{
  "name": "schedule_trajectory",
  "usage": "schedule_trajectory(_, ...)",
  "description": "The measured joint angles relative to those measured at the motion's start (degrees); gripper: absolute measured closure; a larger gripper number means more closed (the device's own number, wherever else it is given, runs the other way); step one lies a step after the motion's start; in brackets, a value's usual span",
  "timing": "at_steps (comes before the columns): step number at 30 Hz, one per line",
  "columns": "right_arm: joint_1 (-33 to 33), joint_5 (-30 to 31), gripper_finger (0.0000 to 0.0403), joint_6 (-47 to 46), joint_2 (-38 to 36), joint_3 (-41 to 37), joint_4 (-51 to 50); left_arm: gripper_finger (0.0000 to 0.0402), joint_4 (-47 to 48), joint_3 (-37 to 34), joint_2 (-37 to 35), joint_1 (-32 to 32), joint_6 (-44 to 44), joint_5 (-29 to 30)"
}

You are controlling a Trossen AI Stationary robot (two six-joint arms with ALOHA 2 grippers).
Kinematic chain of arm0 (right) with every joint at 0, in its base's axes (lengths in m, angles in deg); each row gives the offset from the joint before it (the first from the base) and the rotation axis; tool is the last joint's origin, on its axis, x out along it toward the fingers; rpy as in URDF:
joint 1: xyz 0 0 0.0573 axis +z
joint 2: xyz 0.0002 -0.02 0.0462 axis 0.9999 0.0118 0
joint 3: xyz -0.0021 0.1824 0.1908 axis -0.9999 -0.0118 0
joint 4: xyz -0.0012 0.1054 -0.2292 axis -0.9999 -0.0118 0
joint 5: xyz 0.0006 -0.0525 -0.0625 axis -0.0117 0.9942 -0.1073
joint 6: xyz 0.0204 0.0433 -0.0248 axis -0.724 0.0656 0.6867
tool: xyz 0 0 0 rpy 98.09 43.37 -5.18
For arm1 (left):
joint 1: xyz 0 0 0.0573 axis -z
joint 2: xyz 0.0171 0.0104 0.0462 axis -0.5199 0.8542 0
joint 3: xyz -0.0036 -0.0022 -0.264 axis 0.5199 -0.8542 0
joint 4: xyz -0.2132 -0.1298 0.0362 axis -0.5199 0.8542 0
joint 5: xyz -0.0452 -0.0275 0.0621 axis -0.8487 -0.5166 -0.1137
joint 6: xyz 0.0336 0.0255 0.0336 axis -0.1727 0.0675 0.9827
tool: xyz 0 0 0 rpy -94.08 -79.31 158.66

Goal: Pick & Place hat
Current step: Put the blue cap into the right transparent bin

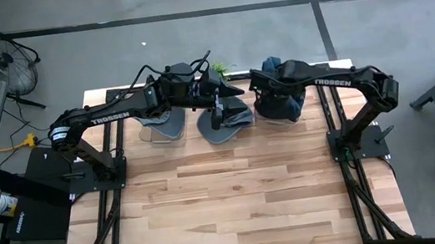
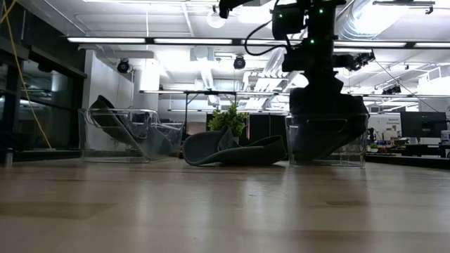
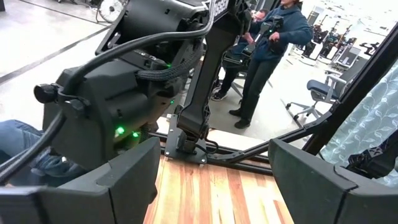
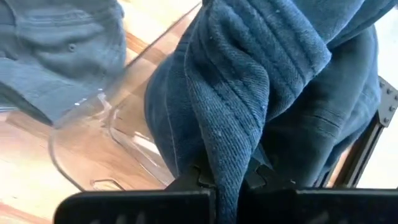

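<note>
Dark blue hat [image 4: 261, 81], pinched in the closed right gripper [image 4: 230, 177] over the clear bin [image 2: 325, 140] at the desk's far right edge, judged for depositing; left gripper [image 3: 211, 180] held wide and empty.

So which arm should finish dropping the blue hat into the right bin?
The right gripper. Its fingers are already clamped on the blue hat, directly over the right bin. The left gripper hangs open over the grey hat, holding nothing.
</note>
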Motion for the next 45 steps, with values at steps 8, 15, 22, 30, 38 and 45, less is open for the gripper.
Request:
schedule_trajectory(8, -3.7, -4.6, 0.0403, 0.5, 0.0, 0.0, -1.8, 0.0106, 0.0, 0.0, 0.0, 0.0, 1.1, 0.0)
schedule_trajectory(15, -5.9, -12.7, 0.0403, 1.7, 0.0, 0.0, 1.8, 0.0106, 0.4, 0.0, 0.0, 0.0, 1.1, 0.0)
schedule_trajectory(22, -6.5, -15.5, 0.0403, 1.7, 0.0, 0.0, 2.1, 0.0106, 0.3, 0.0, 0.0, 0.0, 1.1, 0.0)
schedule_trajectory(30, -5.8, -17.0, 0.0403, 0.2, -1.0, -10.6, 9.3, 0.0106, 0.4, 0.0, 0.0, 0.0, 1.1, 0.1)
schedule_trajectory(38, -7.5, -17.3, 0.0403, -3.6, -8.4, -20.9, 17.6, 0.0106, 0.4, 0.0, 0.0, 0.0, 1.1, 0.1)
schedule_trajectory(45, -12.0, -13.9, 0.0402, -4.5, -16.3, -26.4, 19.0, 0.0106, 0.3, 0.0, 0.0, 0.0, 1.1, 0.2)
